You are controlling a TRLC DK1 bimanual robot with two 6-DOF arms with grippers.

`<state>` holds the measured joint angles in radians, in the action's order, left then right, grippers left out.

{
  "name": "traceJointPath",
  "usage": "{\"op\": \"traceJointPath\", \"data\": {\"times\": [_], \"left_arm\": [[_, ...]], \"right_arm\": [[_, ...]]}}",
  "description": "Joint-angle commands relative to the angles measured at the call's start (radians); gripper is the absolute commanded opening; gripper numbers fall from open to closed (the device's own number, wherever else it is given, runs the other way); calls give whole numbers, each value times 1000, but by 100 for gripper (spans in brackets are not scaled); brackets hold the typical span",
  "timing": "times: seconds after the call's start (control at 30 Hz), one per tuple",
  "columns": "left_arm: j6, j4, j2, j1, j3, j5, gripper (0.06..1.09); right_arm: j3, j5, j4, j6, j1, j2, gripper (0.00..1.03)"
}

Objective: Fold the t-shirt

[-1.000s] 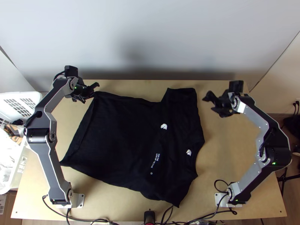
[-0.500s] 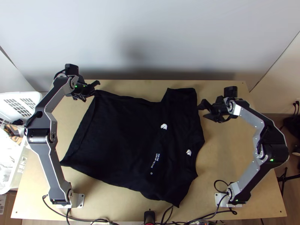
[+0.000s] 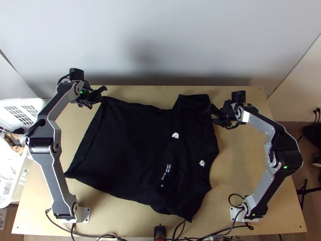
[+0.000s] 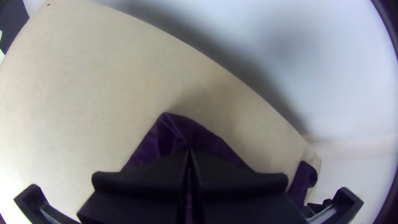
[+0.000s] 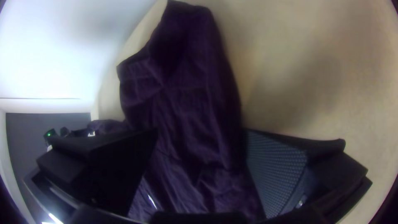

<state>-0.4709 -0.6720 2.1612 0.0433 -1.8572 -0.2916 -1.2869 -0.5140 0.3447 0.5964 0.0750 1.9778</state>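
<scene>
Along the desk's [image 3: 132,233] near edge run black cables [image 3: 216,233], with a small black device [image 3: 159,231] around the middle; the arms' mounts stand by the near left and near right corners. Just in from that edge, one sleeve of the black t-shirt [image 3: 132,148] comes to a point, right of centre. The t-shirt lies spread over much of the desk, a little crooked and lightly wrinkled, its hem towards the left edge and its other sleeve towards the far edge. Two white emblems [image 3: 175,135] and a line of pale lettering [image 3: 166,172] show on it. At the left edge is a white basket [image 3: 20,188] with mixed things inside. Farther off, the right claw [image 3: 210,114] hangs at the t-shirt's right side, close to the far sleeve, its fingers wide apart; in the right wrist view dark cloth shows between them. Towards the far left corner, the left claw [image 3: 100,97] has its fingers brought together, clamped on the hem's far corner. Past the far edge rises a pale wall [image 3: 160,40].
</scene>
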Motion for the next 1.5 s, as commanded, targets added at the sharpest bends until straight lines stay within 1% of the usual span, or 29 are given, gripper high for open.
{"op": "traceJointPath", "data": {"times": [0.0, 0.13, 0.23, 0.37, 0.43, 0.63, 0.67, 0.7, 0.77, 0.8, 0.83, 0.9, 0.97, 1.0, 1.07, 1.27, 1.37, 1.47], "left_arm": [[2, -3, -1, 6, 0, 0, 9], [3, -6, -1, 7, 1, -1, 9], [3, -6, -1, 6, 1, -1, 9], [3, -6, -6, 6, 0, -1, 9], [5, -6, -8, 7, 0, -1, 9], [3, -8, -6, 13, 0, -1, 9], [2, -8, -6, 13, 0, -1, 9], [2, -8, -6, 13, 0, -1, 9], [2, -8, -6, 12, 0, -1, 9], [2, -8, -6, 12, 0, -1, 9], [2, -8, -6, 13, 0, -1, 9], [2, -8, -6, 12, 0, -1, 9], [2, -6, -6, 12, 0, -1, 9], [0, -6, -4, 12, -2, -1, 9], [0, -5, -4, 12, -2, -1, 9], [-15, -6, -4, 21, -17, -6, 9], [-31, -11, -1, 41, -36, -34, 9], [-37, -64, 5, 52, -76, -55, 9]], "right_arm": [[-11, -1, -50, 40, 25, 7, 90], [-19, 8, -141, 65, 20, 27, 90], [-46, 49, -179, 66, 20, 49, 90], [-81, 120, -205, 66, 14, 64, 90], [-89, 137, -213, 65, 12, 64, 90], [-89, 141, -213, 69, 14, 61, 89], [-88, 141, -213, 74, 12, 56, 81], [-84, 141, -214, 77, 12, 50, 70], [-66, 154, -239, 77, 11, 32, 43], [-51, 160, -257, 77, 11, 23, 35], [-40, 161, -263, 86, 11, 15, 33], [-26, 160, -266, 97, 12, 7, 21], [-2, 161, -276, 91, 20, -10, 2], [4, 163, -277, 97, 22, -10, 3], [1, 167, -271, 137, 12, 9, 3], [1, 181, -269, 144, -14, 7, 3], [-2, 184, -254, 144, -21, -8, 3], [-6, 184, -225, 146, -26, -34, 3]]}}
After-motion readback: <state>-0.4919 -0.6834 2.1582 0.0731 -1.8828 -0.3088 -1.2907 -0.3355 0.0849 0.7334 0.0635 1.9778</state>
